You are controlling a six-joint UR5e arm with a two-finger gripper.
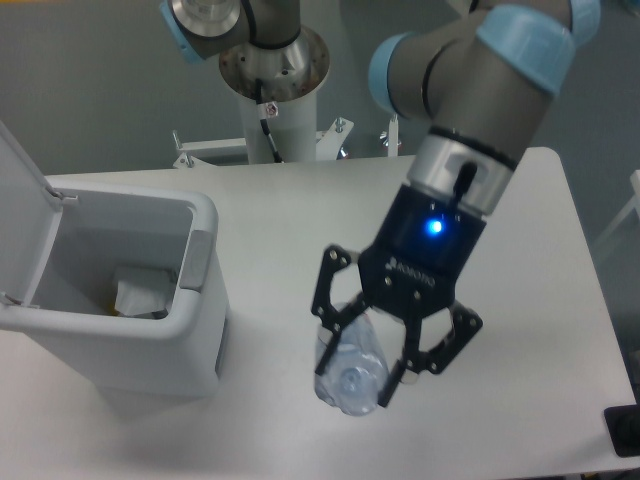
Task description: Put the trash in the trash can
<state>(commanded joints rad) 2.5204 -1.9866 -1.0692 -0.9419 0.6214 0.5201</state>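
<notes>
A clear plastic water bottle, part of the trash, hangs above the table with its bottom end facing the camera. My gripper is shut on the bottle, fingers pressing its sides, well off the table surface. Its cap and label are hidden by the gripper body. The white trash can stands at the left with its lid swung open. Inside it lies a whitish crumpled plastic sheet. The gripper is to the right of the can, apart from it.
The arm's white pedestal base stands at the back edge of the table. A dark object sits at the lower right corner. The table's right edge runs close to the arm.
</notes>
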